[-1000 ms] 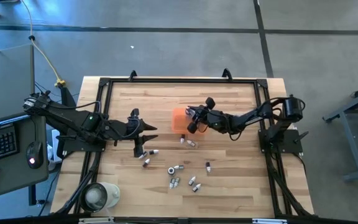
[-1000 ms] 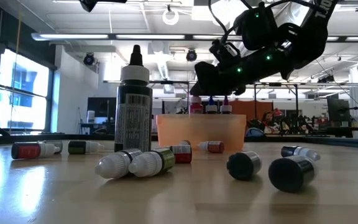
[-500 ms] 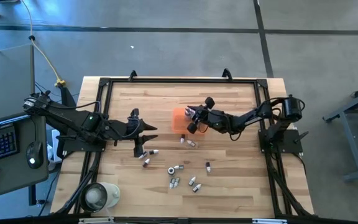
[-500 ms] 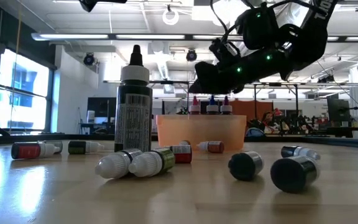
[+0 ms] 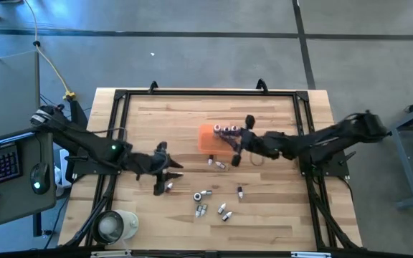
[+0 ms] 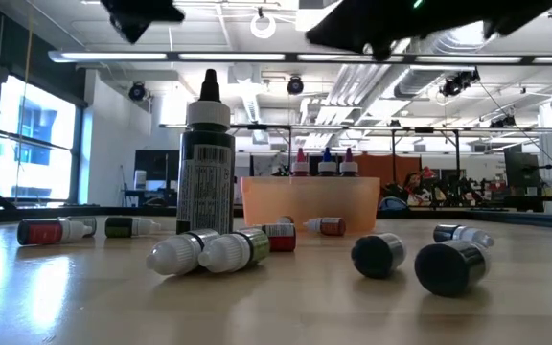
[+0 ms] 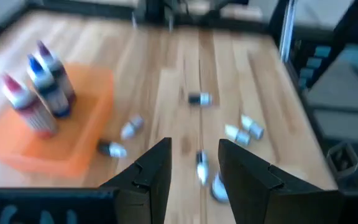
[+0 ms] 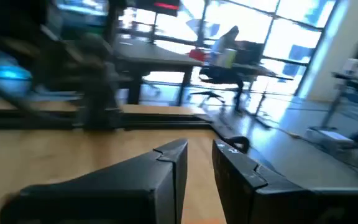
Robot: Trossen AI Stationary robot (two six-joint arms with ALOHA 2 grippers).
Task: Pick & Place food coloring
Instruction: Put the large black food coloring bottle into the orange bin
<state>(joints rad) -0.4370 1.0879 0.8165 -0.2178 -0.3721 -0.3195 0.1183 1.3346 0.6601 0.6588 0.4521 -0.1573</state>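
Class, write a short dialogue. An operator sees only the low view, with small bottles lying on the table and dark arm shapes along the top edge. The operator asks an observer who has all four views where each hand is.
Operator: I only see dark shapes along the top edge. Where is the left hand?
Observer: The left hand hangs open over the loose bottles, with one lying bottle just beyond its fingertips.
Operator: And the right hand? Is it over the tray?
Observer: Yes. From above, the right hand is over the orange tray, on the right arm's side, close to the three bottles standing in it.
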